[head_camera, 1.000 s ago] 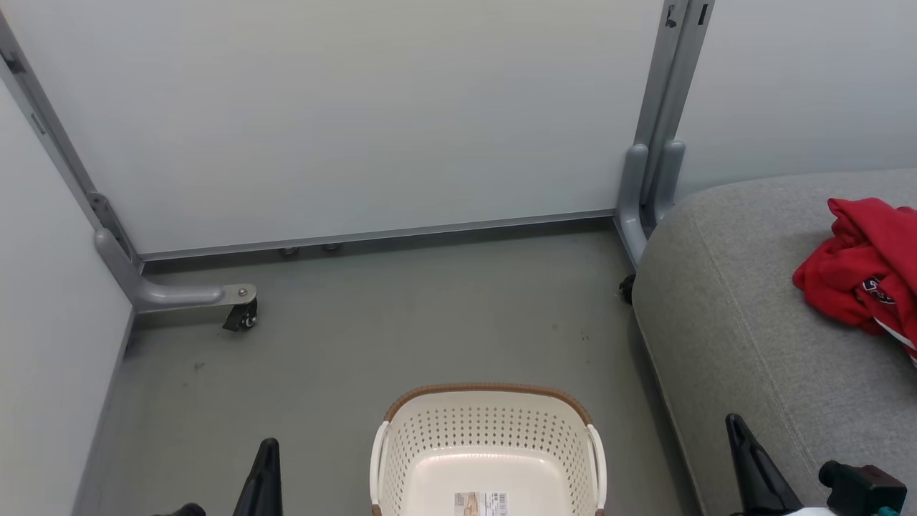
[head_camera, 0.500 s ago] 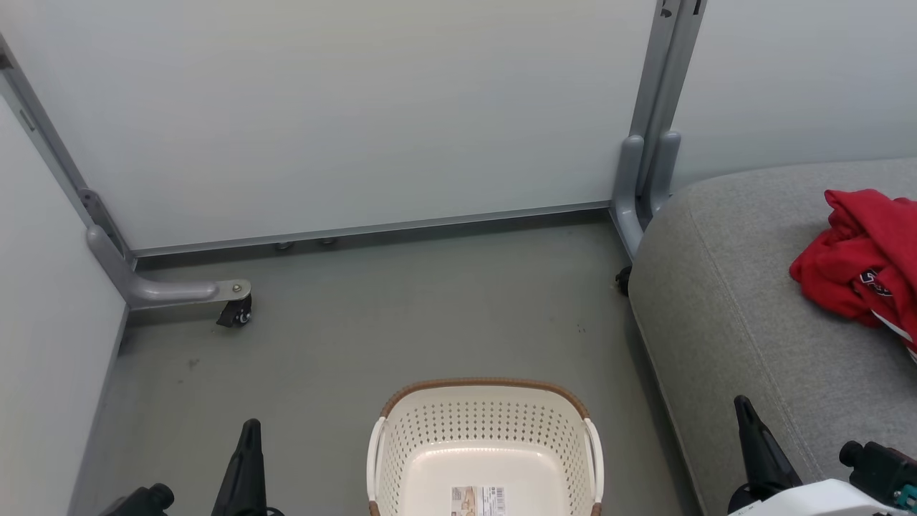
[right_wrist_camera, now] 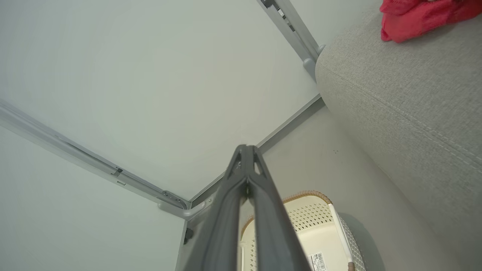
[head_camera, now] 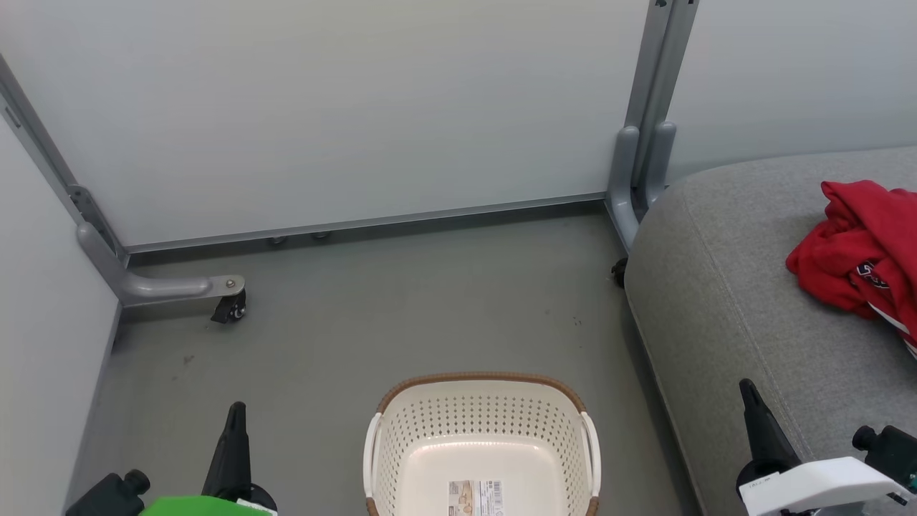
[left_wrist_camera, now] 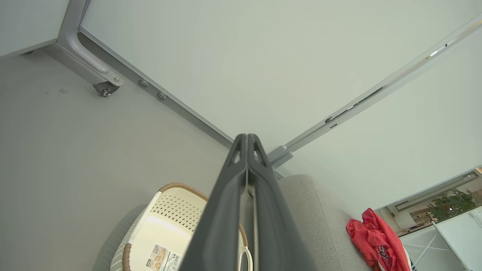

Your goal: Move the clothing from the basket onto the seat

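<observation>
Finds the left pincer point(head_camera: 235, 416) low at the left of the head view, its two dark fingers pressed together into one point, clamped on nothing, tip raised over the grey floor point(head_camera: 401, 308). Matches this in the left wrist view, where both fingers meet at their tips.

Finds the right pincer point(head_camera: 750, 395) low at the right, likewise drawn together and empty, seen against the near part of the seat point(head_camera: 716, 301). Cannot tell whether it touches the cushion.

Between the two, at the bottom middle, places the basket point(head_camera: 480, 378) upright on the floor, just beside the seat's rounded front and apart from both pincers. Shows its perforated cream walls, brown rim, white side handles and a pale base bearing a label sticker point(head_camera: 475, 497).

Puts the clothing point(head_camera: 852, 251) on the seat as a crumpled red heap toward the right edge of the head view, with a dark logo patch and a white stripe showing, well apart from the basket and from the right pincer.

Farther out, meets pale wall panels point(head_camera: 358, 107), a grey frame post point(head_camera: 645, 143) in the corner beside the seat, and a black caster point(head_camera: 229, 309) under a grey foot at the left.
</observation>
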